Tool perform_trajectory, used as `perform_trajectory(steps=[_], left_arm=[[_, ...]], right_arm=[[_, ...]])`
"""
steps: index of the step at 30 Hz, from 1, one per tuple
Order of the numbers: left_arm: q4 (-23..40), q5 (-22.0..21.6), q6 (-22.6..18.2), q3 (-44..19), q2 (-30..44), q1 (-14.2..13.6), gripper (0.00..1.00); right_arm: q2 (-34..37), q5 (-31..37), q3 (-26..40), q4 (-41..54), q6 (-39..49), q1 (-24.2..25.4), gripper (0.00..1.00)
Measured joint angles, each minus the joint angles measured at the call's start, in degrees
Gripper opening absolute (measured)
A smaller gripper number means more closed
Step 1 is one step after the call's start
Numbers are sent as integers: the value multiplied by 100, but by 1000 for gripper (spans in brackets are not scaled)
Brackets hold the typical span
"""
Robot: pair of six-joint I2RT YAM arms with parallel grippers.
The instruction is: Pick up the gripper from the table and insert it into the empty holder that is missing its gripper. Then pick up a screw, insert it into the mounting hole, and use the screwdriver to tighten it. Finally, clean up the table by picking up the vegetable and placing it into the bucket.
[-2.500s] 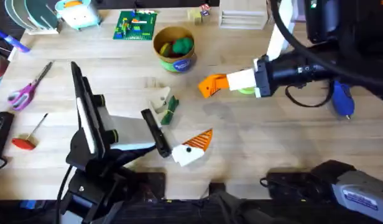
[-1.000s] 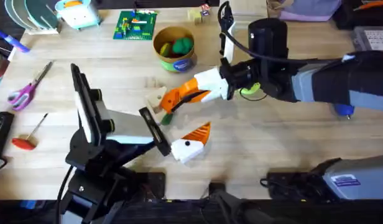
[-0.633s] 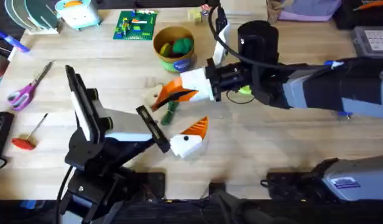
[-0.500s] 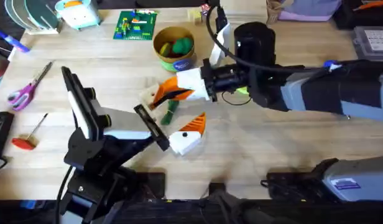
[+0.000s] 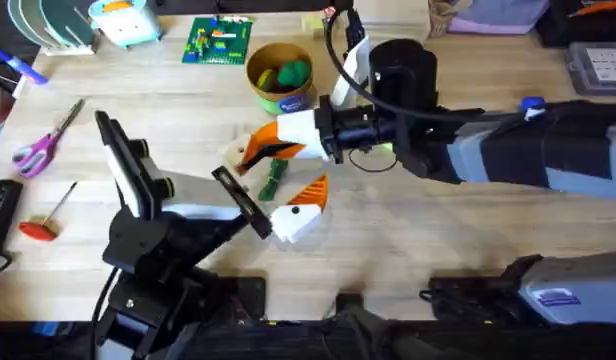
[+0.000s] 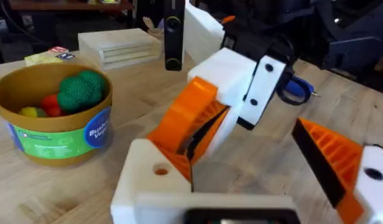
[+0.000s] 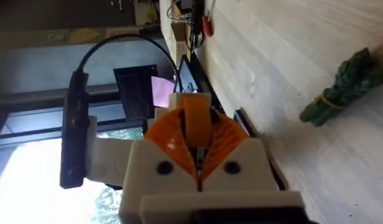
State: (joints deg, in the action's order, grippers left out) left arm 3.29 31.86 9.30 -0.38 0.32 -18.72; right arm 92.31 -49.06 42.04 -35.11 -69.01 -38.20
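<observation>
Both arms have black joints and grey-white link shells, with black cables looping off the right arm point(image 5: 488, 150). Their fingers point(image 6: 191, 121) are orange ribbed wedges on white screw-holed bases.

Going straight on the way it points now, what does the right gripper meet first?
Probably the holder, which sits just ahead of the right gripper. How much gap remains is hard to judge.

Mid-table is crowded: the white-and-orange right gripper point(image 5: 250, 154) reaches across over the dark green stalk bundle point(image 5: 274, 177), the round yellow-tan tub point(image 5: 281, 76) just beyond. Bare wood lies near right.
</observation>
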Motion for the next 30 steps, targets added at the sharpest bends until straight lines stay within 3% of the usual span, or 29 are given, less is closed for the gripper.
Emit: perform_trajectory(steps=[6, 20, 23, 30], left_arm=[[-4, 104, -6, 0, 0, -12, 993], [-7, 578, -133, 0, 0, -129, 993], [-7, 655, -138, 0, -2, -129, 993], [-4, 745, -151, 0, 0, -129, 993]], right_arm=[[2, -368, 0, 32, 84, 137, 30], [72, -1467, 0, 111, 314, 221, 368], [72, -1597, 0, 114, 345, 225, 389], [72, -1746, 0, 109, 418, 276, 578]])
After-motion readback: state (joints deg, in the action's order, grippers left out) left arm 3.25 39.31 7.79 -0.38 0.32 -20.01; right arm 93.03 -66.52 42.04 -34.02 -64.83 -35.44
